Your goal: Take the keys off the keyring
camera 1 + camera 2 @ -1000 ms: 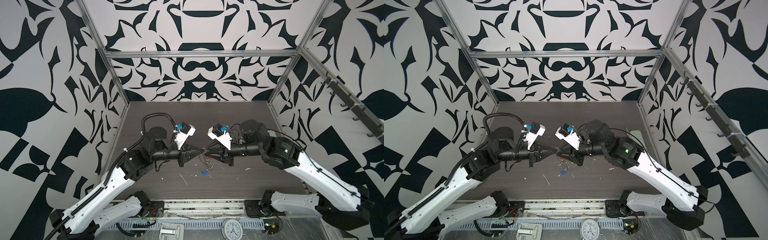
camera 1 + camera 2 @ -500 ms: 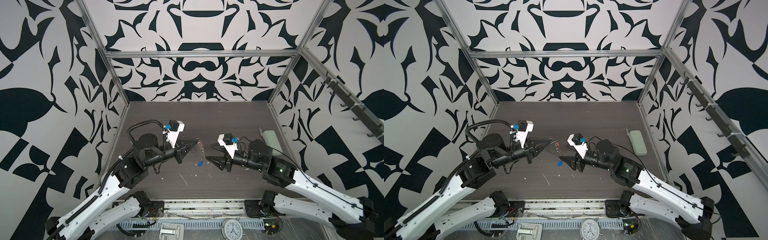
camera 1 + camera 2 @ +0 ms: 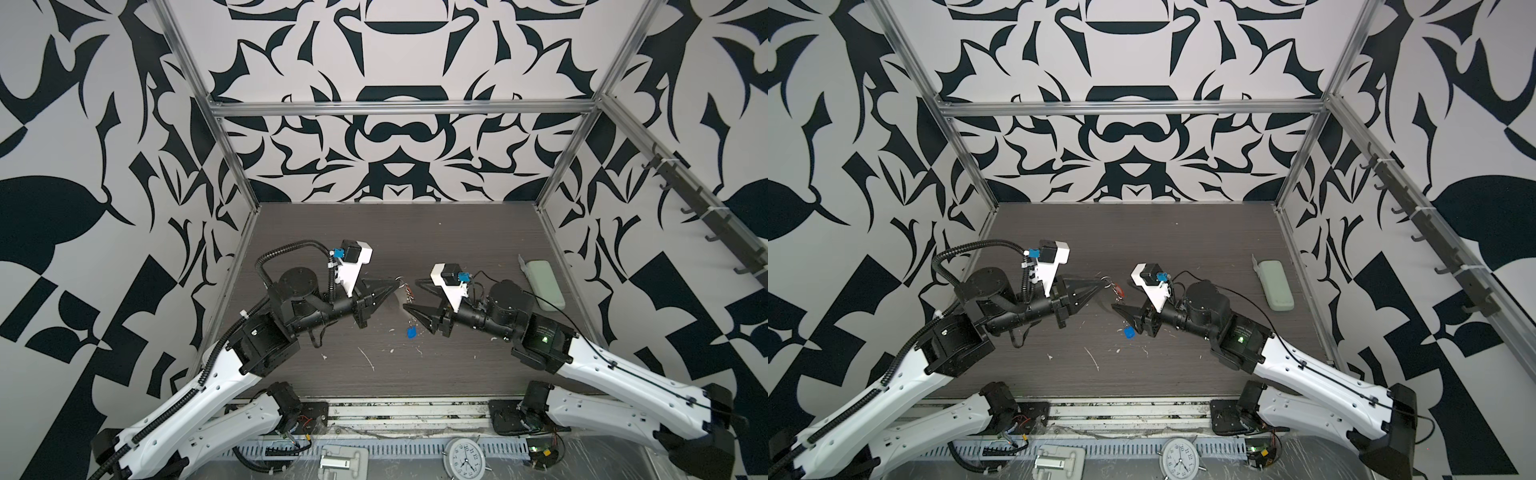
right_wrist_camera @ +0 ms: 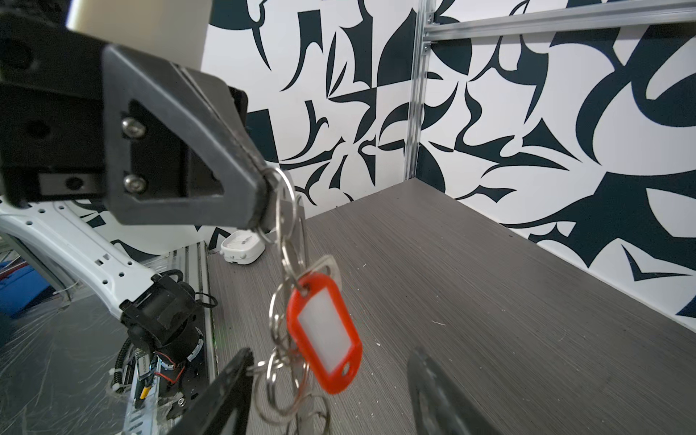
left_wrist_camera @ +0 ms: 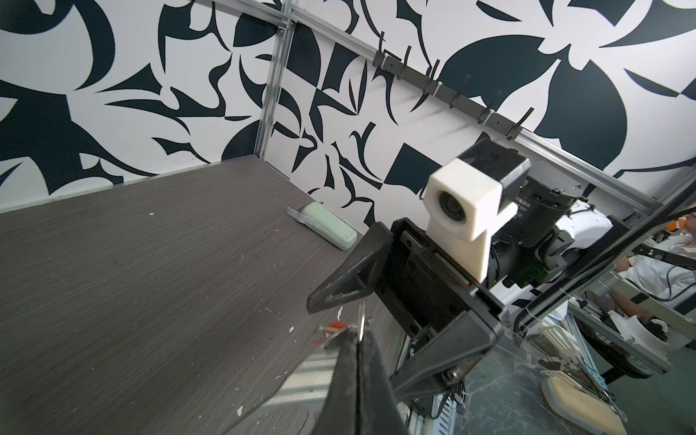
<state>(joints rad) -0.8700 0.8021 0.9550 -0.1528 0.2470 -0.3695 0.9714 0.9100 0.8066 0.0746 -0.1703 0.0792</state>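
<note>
Left gripper (image 4: 263,196) is clamped shut on the top ring of the keyring (image 4: 286,216) and holds it clear of the table (image 3: 374,232). The chain of silver rings hangs straight down from its tip. Red-tagged key (image 4: 324,331) is on the chain, below the left gripper tip and tilted, showing in a top view as a red spot (image 3: 1119,289) just beside that tip (image 3: 1100,284). Right gripper (image 3: 411,295) faces the left gripper, jaws standing wide apart and holding nothing; in its wrist view the lower rings and the red tag hang between its two fingers (image 4: 233,373), and contact cannot be told. Blue-tagged key (image 3: 411,332) hangs at the lower end of the chain, above the table, nearer the camera than the left gripper (image 3: 397,283) and just beside the right gripper's lower finger. Pale-green case (image 3: 544,284) lies well apart from the left gripper, by the right wall.
</note>
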